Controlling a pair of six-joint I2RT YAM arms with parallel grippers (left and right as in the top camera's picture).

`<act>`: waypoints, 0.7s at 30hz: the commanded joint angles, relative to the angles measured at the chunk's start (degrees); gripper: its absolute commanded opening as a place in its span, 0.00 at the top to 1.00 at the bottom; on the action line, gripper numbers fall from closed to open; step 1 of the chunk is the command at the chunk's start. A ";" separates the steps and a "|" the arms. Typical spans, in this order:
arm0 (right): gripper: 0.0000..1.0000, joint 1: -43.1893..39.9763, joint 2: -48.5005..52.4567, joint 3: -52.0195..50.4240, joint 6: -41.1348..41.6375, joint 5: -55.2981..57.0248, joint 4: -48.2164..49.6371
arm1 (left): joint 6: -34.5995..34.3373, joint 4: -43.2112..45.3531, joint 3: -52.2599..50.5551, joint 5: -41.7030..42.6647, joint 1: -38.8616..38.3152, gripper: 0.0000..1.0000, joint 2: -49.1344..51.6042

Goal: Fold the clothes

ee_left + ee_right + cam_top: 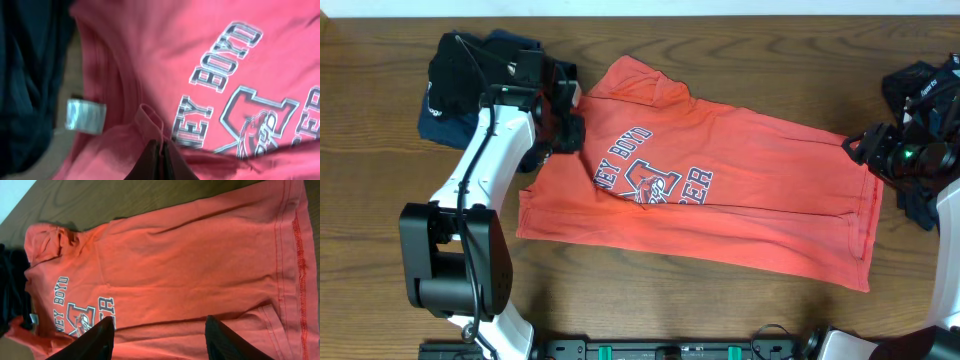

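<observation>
Left gripper (162,150) pinched shut on a fold of the orange-red T-shirt (760,200); right gripper (159,325) open and empty.
The left jaws nip fabric just beside the white neck label (85,115). The right jaws stand well apart above the hem end. The T-shirt lies spread on the wooden table (720,40), with dark garments (460,80) heaped at its collar end.

T-shirt (720,205) on table (380,260), garment heap (450,85) left, another garment (920,210) right

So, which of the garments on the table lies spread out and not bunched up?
The orange-red T-shirt with lettering, in the middle; the black and navy garments lie crumpled in heaps.
</observation>
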 commanded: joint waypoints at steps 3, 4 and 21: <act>0.43 0.42 -0.04 0.72 -1.07 0.20 0.15 | -0.07 0.15 0.02 -0.44 -0.02 0.94 0.22; 0.43 0.42 -0.04 0.72 -1.07 0.20 0.15 | -0.07 -0.57 0.02 -1.25 -0.04 0.94 0.22; 0.42 0.42 -0.04 0.72 -1.07 0.20 0.59 | -0.09 -16.11 0.02 -11.04 -0.02 0.92 -0.35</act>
